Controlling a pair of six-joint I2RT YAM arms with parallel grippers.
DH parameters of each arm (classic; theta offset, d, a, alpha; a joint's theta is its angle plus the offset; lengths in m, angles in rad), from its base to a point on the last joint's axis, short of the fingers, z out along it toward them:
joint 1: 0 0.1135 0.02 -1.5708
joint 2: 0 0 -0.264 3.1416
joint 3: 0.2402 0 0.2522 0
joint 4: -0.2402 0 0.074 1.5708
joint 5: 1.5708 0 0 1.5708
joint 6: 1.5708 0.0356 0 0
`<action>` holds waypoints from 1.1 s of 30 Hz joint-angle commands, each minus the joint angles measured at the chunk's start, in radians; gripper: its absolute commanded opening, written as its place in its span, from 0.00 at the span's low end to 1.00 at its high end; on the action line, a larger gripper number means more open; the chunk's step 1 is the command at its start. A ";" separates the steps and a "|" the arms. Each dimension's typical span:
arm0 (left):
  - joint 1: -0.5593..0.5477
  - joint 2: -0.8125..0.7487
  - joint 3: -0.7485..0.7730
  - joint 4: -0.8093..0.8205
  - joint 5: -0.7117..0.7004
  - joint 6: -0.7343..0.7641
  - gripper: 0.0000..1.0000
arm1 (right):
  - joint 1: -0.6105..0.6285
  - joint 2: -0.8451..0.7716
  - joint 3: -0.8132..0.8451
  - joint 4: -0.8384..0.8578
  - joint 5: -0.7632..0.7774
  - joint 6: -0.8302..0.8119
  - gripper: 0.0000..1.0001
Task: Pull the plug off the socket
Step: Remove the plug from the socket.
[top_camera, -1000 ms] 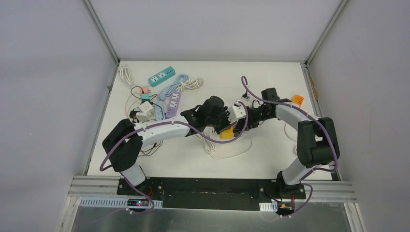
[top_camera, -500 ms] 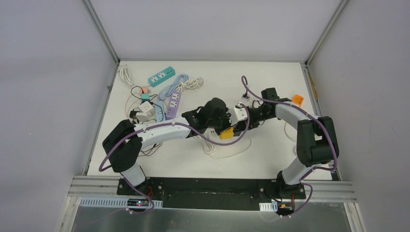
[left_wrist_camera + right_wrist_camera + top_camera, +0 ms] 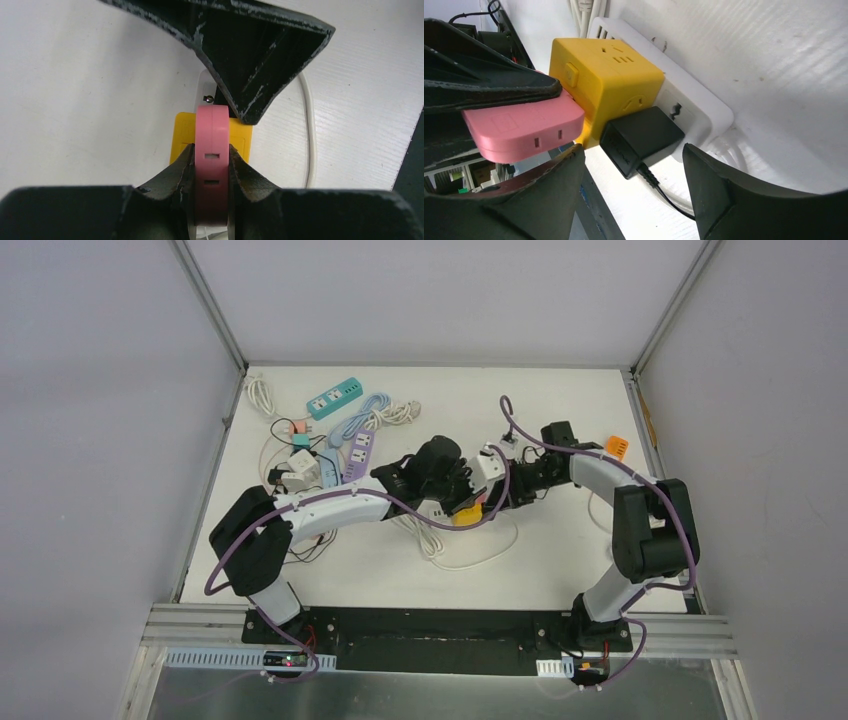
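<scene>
A pink plug (image 3: 212,150) sits against the side of a yellow cube socket (image 3: 182,132) at mid-table. My left gripper (image 3: 212,161) is shut on the pink plug, one finger on each flat face. In the right wrist view the pink plug (image 3: 524,130) touches the yellow cube (image 3: 609,75), which sits on a white power strip (image 3: 696,107) beside a black adapter (image 3: 641,137). My right gripper (image 3: 633,150) is open, its fingers wide apart on either side of the black adapter. In the top view both grippers meet at the yellow cube (image 3: 466,515).
A white cable (image 3: 470,555) loops on the table in front of the cube. At the back left lie a purple strip (image 3: 357,457), a teal strip (image 3: 334,399), a white cube socket (image 3: 300,472) and tangled cords. An orange piece (image 3: 615,448) lies at the right.
Both grippers and the yellow cube have barely moved. The left gripper's hold on the pink plug is unchanged.
</scene>
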 commanded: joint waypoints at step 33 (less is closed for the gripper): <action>0.043 -0.047 -0.095 0.117 0.030 -0.243 0.00 | 0.002 -0.035 -0.089 0.303 -0.208 0.246 0.00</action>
